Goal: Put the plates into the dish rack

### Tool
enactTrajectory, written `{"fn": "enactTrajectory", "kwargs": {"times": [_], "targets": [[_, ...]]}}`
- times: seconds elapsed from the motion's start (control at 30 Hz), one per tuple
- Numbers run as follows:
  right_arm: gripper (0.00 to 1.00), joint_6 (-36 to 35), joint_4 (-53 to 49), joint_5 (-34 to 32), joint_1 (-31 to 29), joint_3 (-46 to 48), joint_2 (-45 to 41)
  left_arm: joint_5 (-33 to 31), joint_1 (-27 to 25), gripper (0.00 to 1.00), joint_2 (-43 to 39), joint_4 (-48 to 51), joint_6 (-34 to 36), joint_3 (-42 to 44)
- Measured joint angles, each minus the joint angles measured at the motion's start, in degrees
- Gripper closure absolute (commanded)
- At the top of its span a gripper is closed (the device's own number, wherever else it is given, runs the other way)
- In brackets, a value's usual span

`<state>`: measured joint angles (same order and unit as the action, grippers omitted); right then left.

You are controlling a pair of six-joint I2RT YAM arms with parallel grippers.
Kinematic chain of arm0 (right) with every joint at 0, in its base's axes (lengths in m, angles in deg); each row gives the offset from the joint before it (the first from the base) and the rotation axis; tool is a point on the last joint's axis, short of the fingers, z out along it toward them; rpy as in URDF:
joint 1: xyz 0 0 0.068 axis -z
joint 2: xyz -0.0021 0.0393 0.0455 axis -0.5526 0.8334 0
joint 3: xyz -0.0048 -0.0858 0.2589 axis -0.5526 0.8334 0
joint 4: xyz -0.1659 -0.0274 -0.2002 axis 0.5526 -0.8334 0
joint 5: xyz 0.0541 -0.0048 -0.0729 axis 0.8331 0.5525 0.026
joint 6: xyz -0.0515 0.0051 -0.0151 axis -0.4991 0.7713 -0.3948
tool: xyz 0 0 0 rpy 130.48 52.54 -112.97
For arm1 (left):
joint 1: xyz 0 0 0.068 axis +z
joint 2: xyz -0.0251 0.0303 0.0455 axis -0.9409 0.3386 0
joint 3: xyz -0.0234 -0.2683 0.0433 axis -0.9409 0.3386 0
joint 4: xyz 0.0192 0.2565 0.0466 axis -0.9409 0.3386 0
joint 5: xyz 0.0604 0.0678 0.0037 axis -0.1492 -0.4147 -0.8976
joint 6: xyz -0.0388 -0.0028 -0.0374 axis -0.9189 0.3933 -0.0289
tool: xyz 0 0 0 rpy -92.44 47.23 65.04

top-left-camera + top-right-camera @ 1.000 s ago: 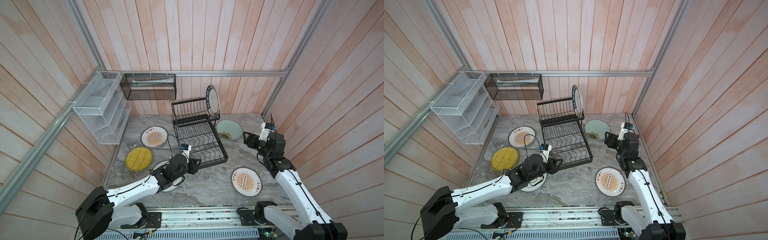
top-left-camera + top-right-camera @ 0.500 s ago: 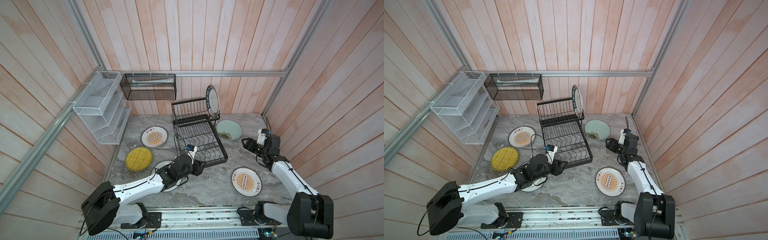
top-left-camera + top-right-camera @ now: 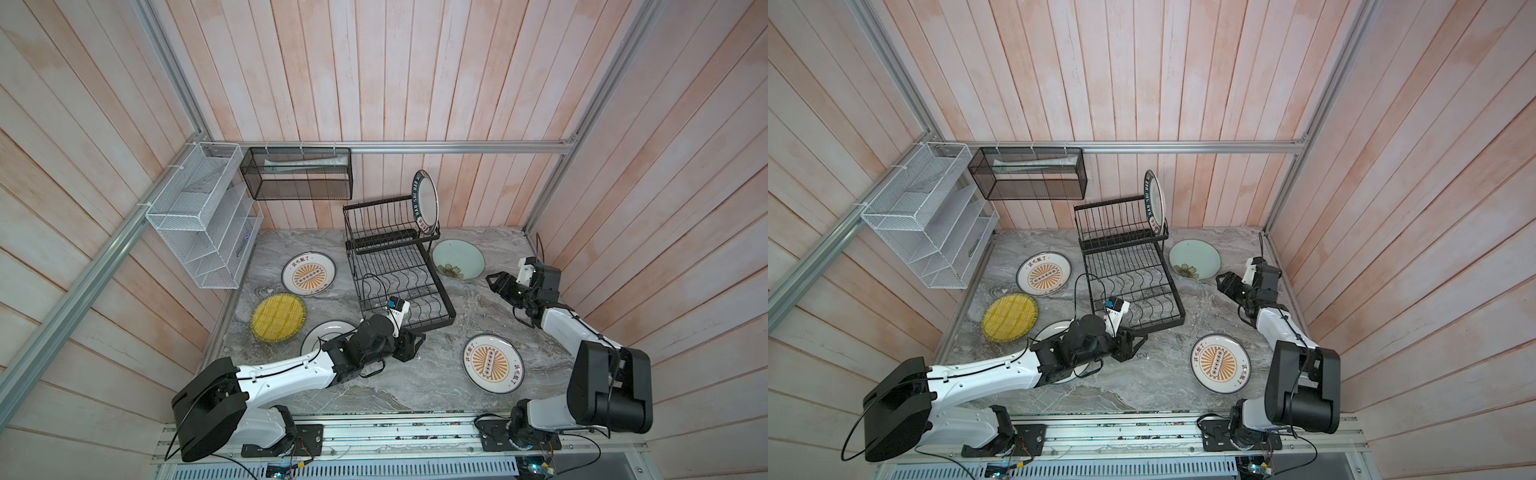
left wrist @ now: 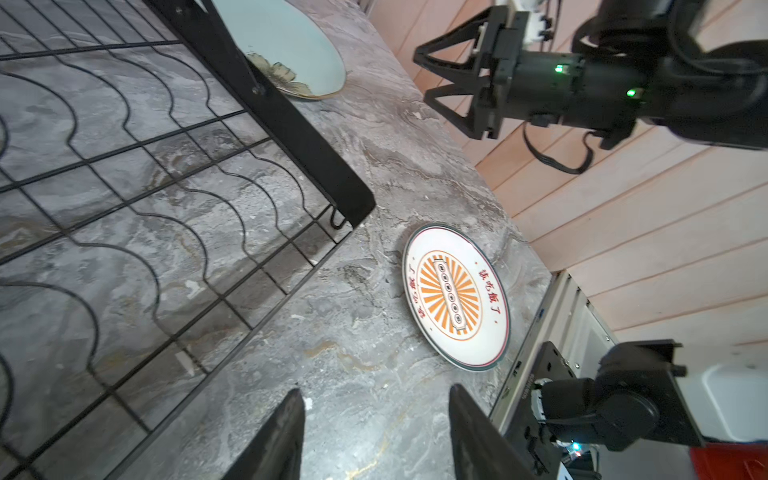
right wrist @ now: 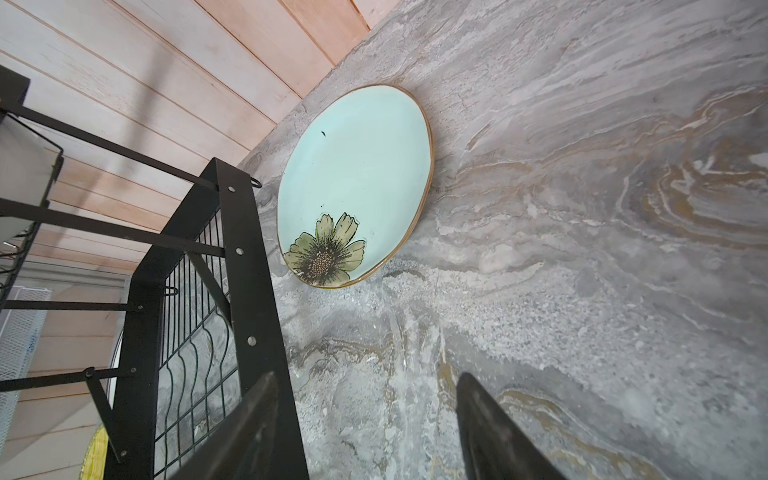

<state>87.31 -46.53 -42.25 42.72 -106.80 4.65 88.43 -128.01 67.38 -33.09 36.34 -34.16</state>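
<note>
Only the lettered plate (image 3: 426,199) stands in the dish rack's (image 3: 439,282) upper tier, so the step in hand looks like the reach for the next plate. The right gripper (image 5: 365,376) hovers with jaws wide apart, empty and touching nothing. The mint flowered plate (image 5: 353,178) lies flat on the tabletop (image 3: 415,374) just ahead of it, so the next move probably calls for lowering and working one finger under the low rim. The left gripper (image 4: 374,390) is about half open and also empty, over bare tabletop beside the rack's corner, with a sunburst plate (image 4: 455,299) ahead.
</note>
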Motion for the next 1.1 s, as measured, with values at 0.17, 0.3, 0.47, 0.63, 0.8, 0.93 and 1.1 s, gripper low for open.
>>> {"fn": "enactTrajectory", "kwargs": {"times": [0.17, 0.3, 0.47, 0.63, 0.8, 0.93, 1.1], "targets": [[0.36, 0.5, 1.4, 1.1, 0.2, -3.1, 5.5, 0.4, -0.9, 0.44, 2.1, 0.0, 1.0, -2.5], [0.36, 1.1, 2.1, 1.5, 0.2, -5.2, 9.3, 0.4, -1.0, 0.44, 2.5, -0.2, 1.3, -3.2], [0.38, 2.7, 3.7, 2.3, 0.2, -6.9, 13.3, 0.4, -1.0, 0.44, 2.8, -0.2, 1.3, -3.3], [0.40, 4.2, 5.0, 3.0, 0.2, -9.2, 17.8, 0.3, -1.0, 0.44, 2.8, 0.0, 1.2, -3.7], [0.41, 5.5, 5.8, 3.5, 0.2, -12.2, 22.1, 0.3, -1.0, 0.44, 2.8, 0.2, 1.2, -3.7], [0.42, 6.2, 5.9, 3.5, 0.2, -13.9, 24.3, 0.3, -1.0, 0.44, 2.8, 0.8, 1.3, -4.5], [0.43, 7.0, 6.1, 3.5, 0.2, -16.3, 27.1, 0.2, -1.0, 0.44, 2.8, 1.3, 1.3, -5.3]]}}
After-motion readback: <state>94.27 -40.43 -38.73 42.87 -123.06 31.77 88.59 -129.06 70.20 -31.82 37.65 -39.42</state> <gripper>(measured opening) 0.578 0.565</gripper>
